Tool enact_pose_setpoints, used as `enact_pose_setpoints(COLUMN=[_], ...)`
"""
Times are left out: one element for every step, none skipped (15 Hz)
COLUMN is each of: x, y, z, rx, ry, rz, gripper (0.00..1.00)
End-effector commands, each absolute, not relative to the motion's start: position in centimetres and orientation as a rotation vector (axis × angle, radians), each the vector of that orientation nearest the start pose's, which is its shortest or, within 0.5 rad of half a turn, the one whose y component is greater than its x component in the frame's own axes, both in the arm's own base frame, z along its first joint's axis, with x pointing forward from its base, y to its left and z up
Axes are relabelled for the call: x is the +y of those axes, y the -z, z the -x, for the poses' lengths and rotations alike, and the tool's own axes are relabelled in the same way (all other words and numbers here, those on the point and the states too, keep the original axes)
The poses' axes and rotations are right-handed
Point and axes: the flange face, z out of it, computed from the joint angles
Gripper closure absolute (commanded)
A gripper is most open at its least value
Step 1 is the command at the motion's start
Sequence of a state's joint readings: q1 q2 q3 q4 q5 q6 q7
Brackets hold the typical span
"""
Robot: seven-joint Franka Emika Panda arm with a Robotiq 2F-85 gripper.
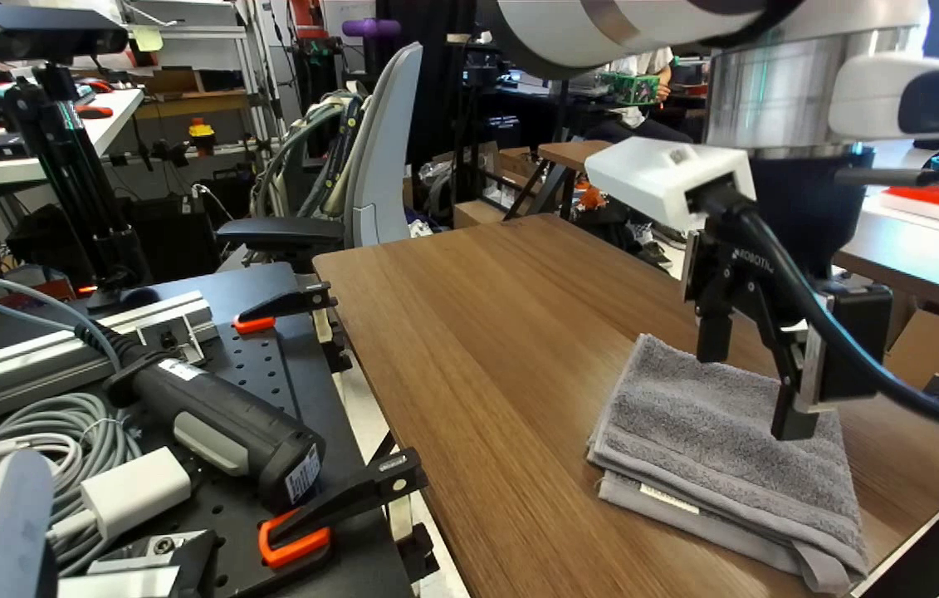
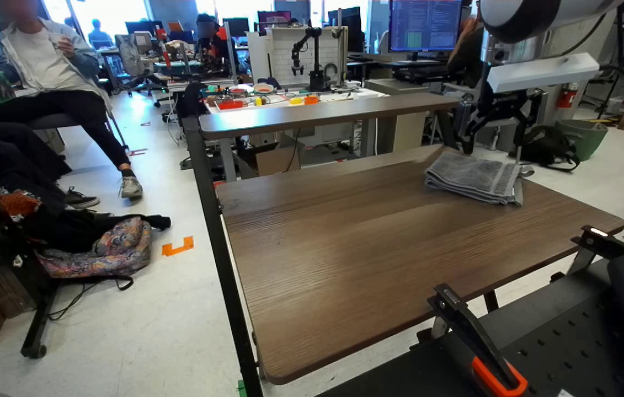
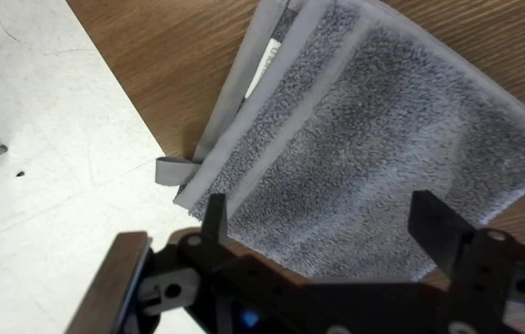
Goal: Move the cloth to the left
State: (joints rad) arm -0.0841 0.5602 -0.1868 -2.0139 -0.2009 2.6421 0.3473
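A folded grey cloth (image 1: 710, 448) lies flat on the brown wooden table (image 1: 469, 349), close to a table edge. It also shows in an exterior view (image 2: 469, 173) at the table's far right. The wrist view shows its folded layers, white label and hanging loop, with the cloth (image 3: 359, 139) below the fingers. My gripper (image 1: 755, 384) is open and points down above the cloth. It also shows in an exterior view (image 2: 494, 144). In the wrist view the gripper (image 3: 321, 208) has its fingers wide apart, with nothing held between them.
A black perforated bench (image 2: 543, 336) adjoins the table, with orange-tipped clamps (image 1: 344, 507) at the table's edge. A black handheld tool (image 1: 220, 415) and coiled cables lie on the bench. A raised wooden shelf (image 2: 334, 113) stands behind the table. A grey chair (image 1: 386, 149) stands beyond.
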Motion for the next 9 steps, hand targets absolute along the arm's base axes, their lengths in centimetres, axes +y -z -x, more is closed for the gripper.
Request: enact_pose_setpoints(x=[-16.6,-16.7,-16.8,-16.7,-16.6,-16.4,-16.3,-16.1,-15.9], y=[-16.1,-15.6,-15.1,-14.5,-14.1,-13.6,-13.2,-12.7,-12.3], z=[-60.2,-60.2,-60.2,-60.0,-59.8,-59.6,-59.3,-59.0,-58.7], rx=[0.719,0.728,0.736,0.733,0.729,0.721,0.717,0.707,0.698], ry=[0.066,0.045,0.021,-0.006,-0.029,-0.055,-0.073,-0.093,-0.113], rz=[3.26,3.255,3.249,3.244,3.244,3.24,3.238,3.241,3.24], gripper=[0.0,0.0,0.0,0.0,0.0,0.0,0.0,0.0,0.0])
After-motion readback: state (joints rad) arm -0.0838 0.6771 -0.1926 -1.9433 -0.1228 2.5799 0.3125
